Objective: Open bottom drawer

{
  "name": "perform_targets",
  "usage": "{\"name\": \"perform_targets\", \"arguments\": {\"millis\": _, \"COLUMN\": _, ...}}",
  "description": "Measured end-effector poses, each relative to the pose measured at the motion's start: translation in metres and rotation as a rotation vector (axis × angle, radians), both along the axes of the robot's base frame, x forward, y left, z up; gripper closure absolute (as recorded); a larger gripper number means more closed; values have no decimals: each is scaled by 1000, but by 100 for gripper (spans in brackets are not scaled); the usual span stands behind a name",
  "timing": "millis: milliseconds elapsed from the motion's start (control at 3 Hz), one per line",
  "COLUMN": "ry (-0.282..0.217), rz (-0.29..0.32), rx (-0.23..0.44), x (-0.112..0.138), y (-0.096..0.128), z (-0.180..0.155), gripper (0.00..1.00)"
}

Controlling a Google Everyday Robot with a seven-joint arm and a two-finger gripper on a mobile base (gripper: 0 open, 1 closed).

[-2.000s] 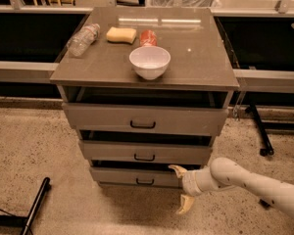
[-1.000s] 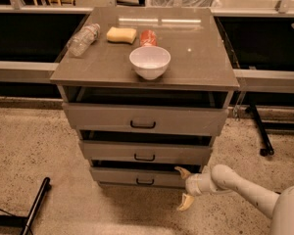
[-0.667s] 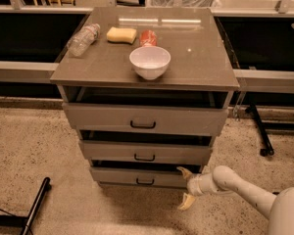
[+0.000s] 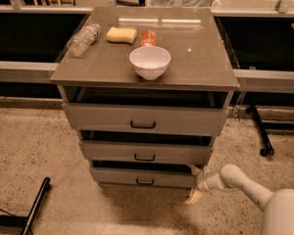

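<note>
Speckled floor (image 4: 34,146) lies open in front of the bench (image 4: 206,58) and to its left. The bottom drawer (image 4: 117,176) sits lowest, under a dark gap. The gripper (image 4: 193,182) is at that drawer's right end, spread wide, gripping nothing. A white bowl (image 4: 150,61) stands near the front edge. A bottle (image 4: 83,39), sponge (image 4: 121,35) and red can (image 4: 148,37) sit toward the back-left corner, their labels unreadable.
</note>
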State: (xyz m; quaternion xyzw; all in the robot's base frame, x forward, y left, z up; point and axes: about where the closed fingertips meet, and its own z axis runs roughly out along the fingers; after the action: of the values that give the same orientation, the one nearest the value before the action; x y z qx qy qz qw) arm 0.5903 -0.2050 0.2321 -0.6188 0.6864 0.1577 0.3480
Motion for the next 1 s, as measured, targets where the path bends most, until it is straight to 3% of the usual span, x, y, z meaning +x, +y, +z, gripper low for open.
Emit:
{"name": "perform_targets", "arguments": {"millis": 333, "ry": 11, "rz": 21, "rx": -84, "x": 20, "y": -3, "z": -8, "gripper": 0}}
{"name": "perform_targets", "arguments": {"millis": 667, "ry": 13, "rz": 94, "rx": -143, "x": 23, "y": 20, "z": -20, "gripper": 0}}
{"name": "perform_targets", "arguments": {"millis": 1000, "ry": 17, "rz": 120, "rx": -149, "x": 21, "y": 31, "z": -27, "gripper": 0}}
